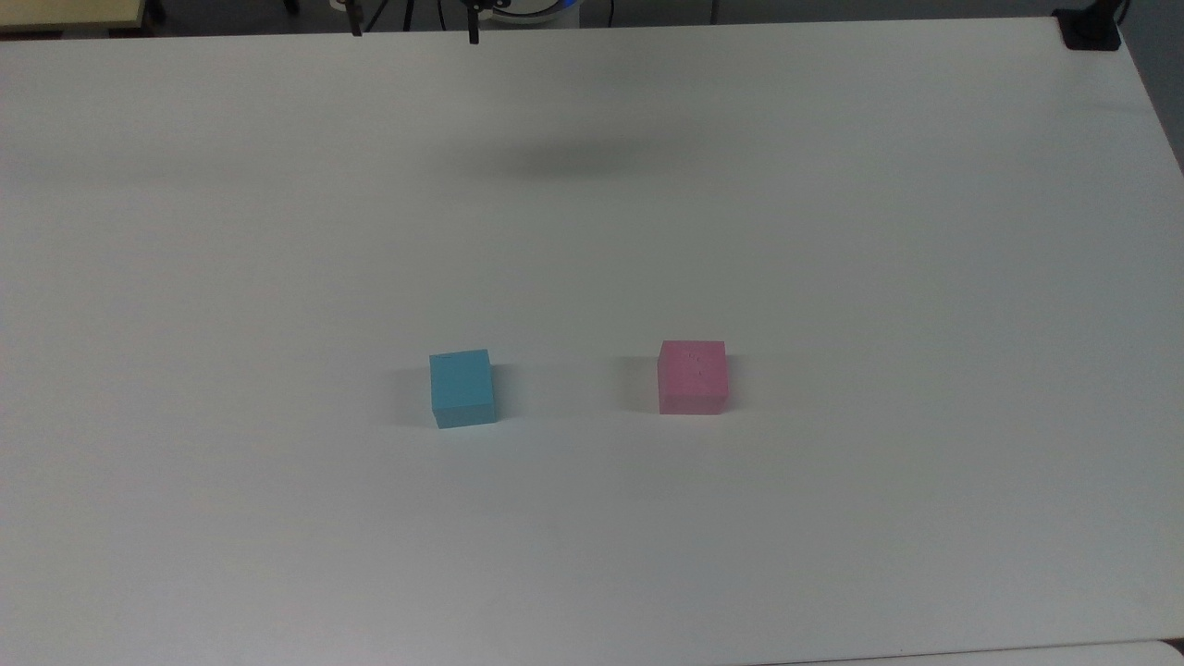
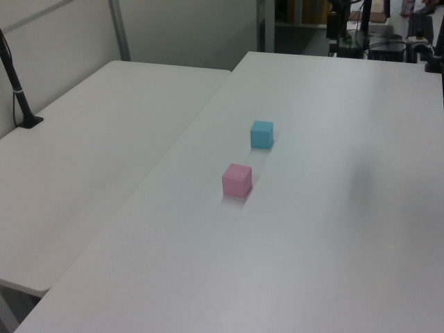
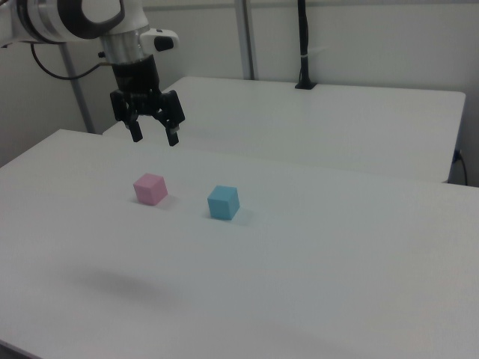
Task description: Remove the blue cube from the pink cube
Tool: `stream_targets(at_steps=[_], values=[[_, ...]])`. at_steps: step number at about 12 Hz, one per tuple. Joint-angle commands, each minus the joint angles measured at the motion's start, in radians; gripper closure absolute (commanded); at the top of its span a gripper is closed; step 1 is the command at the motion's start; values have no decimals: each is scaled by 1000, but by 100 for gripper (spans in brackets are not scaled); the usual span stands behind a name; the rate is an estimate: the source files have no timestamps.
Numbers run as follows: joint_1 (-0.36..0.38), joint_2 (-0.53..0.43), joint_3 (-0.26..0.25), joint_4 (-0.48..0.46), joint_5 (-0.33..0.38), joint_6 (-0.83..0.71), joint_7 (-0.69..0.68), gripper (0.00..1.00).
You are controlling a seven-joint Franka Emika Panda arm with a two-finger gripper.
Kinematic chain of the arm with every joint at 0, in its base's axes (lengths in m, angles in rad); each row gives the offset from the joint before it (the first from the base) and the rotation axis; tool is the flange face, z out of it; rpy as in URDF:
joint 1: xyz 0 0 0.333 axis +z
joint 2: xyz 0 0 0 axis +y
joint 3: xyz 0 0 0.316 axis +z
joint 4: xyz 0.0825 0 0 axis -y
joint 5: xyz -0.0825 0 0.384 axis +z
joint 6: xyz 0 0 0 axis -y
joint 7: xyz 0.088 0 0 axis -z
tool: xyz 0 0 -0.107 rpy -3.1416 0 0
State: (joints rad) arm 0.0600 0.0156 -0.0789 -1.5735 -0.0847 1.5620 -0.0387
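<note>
Two small matte cubes sit apart on the white worktop [image 1: 832, 231]; the light-blue cube [image 1: 462, 388] rests at the top view's left of the light-pink cube [image 1: 692, 376]; the black end effector [image 3: 153, 137] hangs high above them, fingers spread, holding nothing.

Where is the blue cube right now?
The blue cube sits on the white table, apart from the pink cube, which lies on the top view's right.
</note>
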Motion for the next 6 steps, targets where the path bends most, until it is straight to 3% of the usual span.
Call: stream_targets(at_steps=[1, 6], values=[[-8, -6, 7, -4, 14, 3, -33, 0], [-9, -5, 7, 0, 34, 4, -33, 0]])
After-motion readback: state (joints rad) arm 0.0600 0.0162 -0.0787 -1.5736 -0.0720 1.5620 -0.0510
